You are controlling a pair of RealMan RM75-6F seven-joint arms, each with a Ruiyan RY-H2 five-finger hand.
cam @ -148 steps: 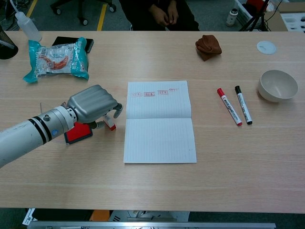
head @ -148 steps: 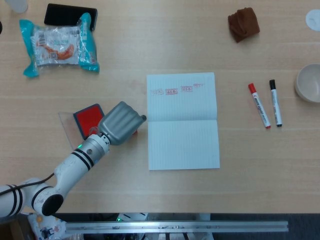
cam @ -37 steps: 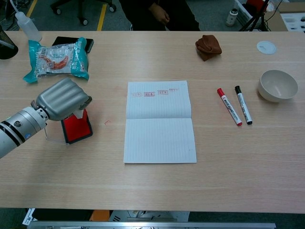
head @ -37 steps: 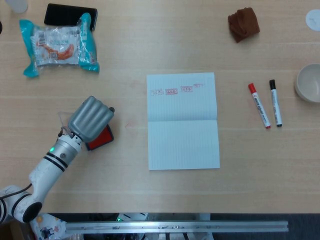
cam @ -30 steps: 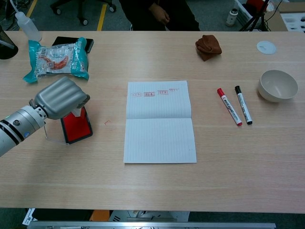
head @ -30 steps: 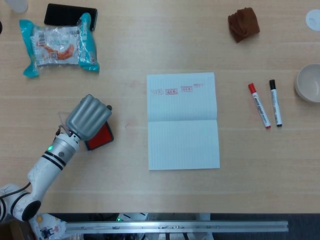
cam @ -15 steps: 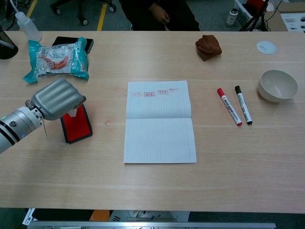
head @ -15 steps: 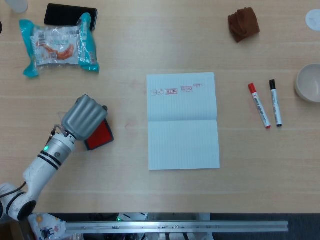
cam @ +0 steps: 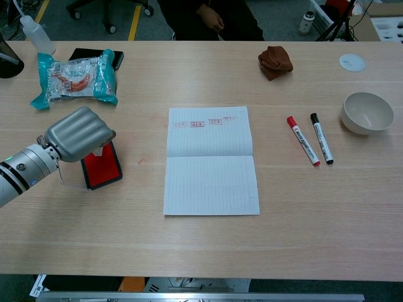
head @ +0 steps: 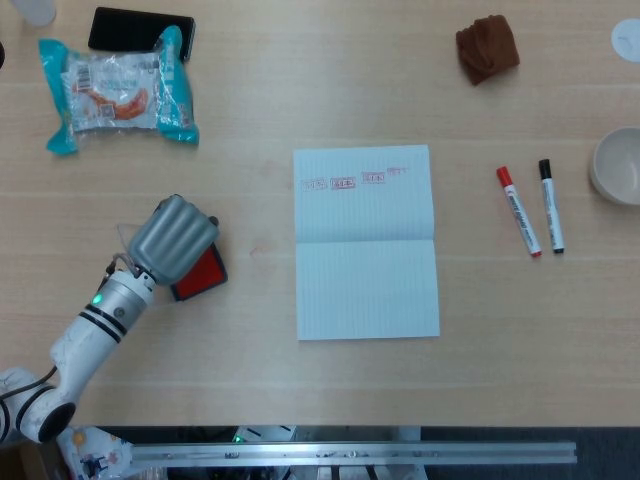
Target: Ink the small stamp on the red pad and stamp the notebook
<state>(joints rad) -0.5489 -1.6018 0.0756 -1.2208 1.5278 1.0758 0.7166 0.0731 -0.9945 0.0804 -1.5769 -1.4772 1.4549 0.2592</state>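
My left hand (head: 172, 238) (cam: 79, 135) is curled over the far end of the red ink pad (head: 203, 272) (cam: 101, 168), which sits in its clear open case at the table's left. A small white piece of the stamp (cam: 97, 151) shows under the fingers, held down onto the pad; the head view hides it. The open notebook (head: 366, 240) (cam: 211, 160) lies in the middle, well to the right of the hand. Several red stamp marks (head: 344, 183) run along its top page. The right hand is out of both views.
A teal snack packet (head: 120, 90) and a black phone (head: 135, 30) lie at the far left. Two markers (head: 532, 205), a white bowl (head: 618, 165), a brown cloth (head: 487, 47) and a white lid (cam: 351, 61) are on the right. A faint red mark (cam: 141, 162) is on the wood.
Almost five seconds ago the left hand was by the notebook's left edge with the stamp; it has moved left onto the pad. Over the last second it only shifted slightly.
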